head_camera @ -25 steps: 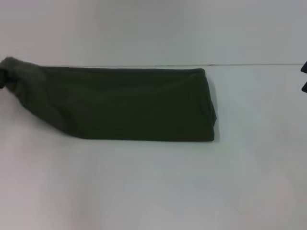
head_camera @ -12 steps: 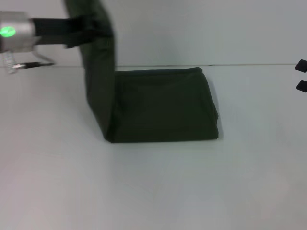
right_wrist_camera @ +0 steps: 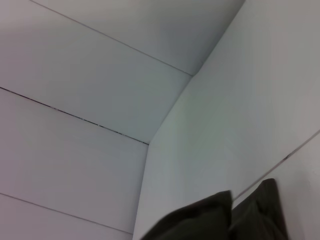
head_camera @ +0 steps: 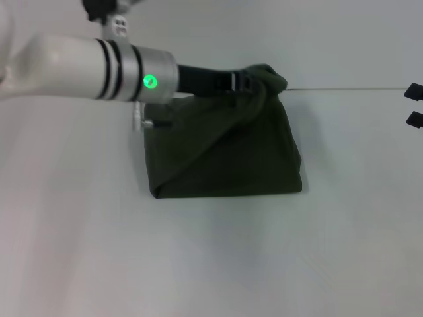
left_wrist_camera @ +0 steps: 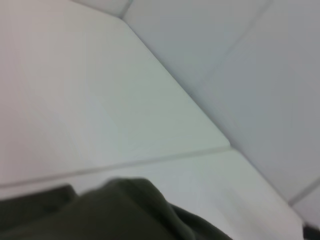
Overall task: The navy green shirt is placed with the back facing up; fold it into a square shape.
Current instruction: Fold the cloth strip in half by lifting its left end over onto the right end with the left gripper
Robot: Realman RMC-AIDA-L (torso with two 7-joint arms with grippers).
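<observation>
The navy green shirt (head_camera: 225, 158) lies on the white table (head_camera: 211, 264) as a folded, roughly square dark olive block near a seam in the table. My left arm reaches across it from the left. The left gripper (head_camera: 254, 80) is shut on a bunch of the shirt's cloth, held just above the block's far right corner, and the cloth drapes down from it over the layer beneath. The fabric wraps the fingers and hides them. In the left wrist view, a fold of the shirt (left_wrist_camera: 125, 210) fills the lower edge. My right gripper (head_camera: 414, 105) waits at the right edge, its two black tips apart.
A seam runs across the white table directly behind the shirt, and the table goes on beyond it. Bare white table surface spreads in front of the shirt and to both sides. In the right wrist view there are wall panels and two dark shapes (right_wrist_camera: 220, 217) at the bottom.
The left arm swung the lifted left end of the shirt to the right, over the rest. The long strip became a short, doubled block. The right gripper barely moved.
</observation>
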